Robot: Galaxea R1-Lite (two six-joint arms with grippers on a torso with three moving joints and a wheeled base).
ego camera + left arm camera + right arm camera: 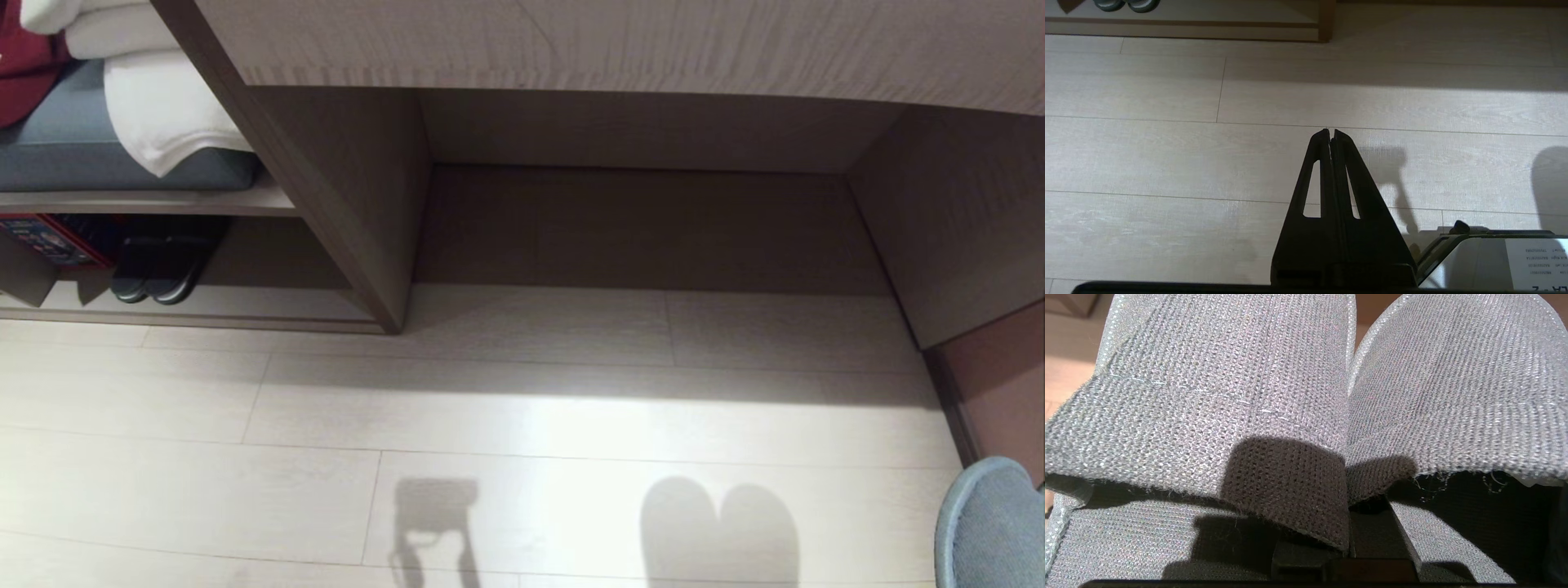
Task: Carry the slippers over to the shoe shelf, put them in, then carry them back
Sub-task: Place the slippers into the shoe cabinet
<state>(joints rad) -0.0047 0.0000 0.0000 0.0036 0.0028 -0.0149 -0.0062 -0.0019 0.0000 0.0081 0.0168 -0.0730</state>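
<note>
The right pincer (1347, 522), clamped on the slippers' (1306, 396) inner edges, holds them above the floor (490, 408), right of the shoe shelf (245, 306); approaching, it should carry them level. The left pincer (1331, 132) hangs closed, empty.

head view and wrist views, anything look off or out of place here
Nothing is spilled or damaged. The grey slippers hang pinched together in the shut right gripper above the floor, not in the shoe shelf, where a dark pair sits. The left gripper is shut and empty.
</note>
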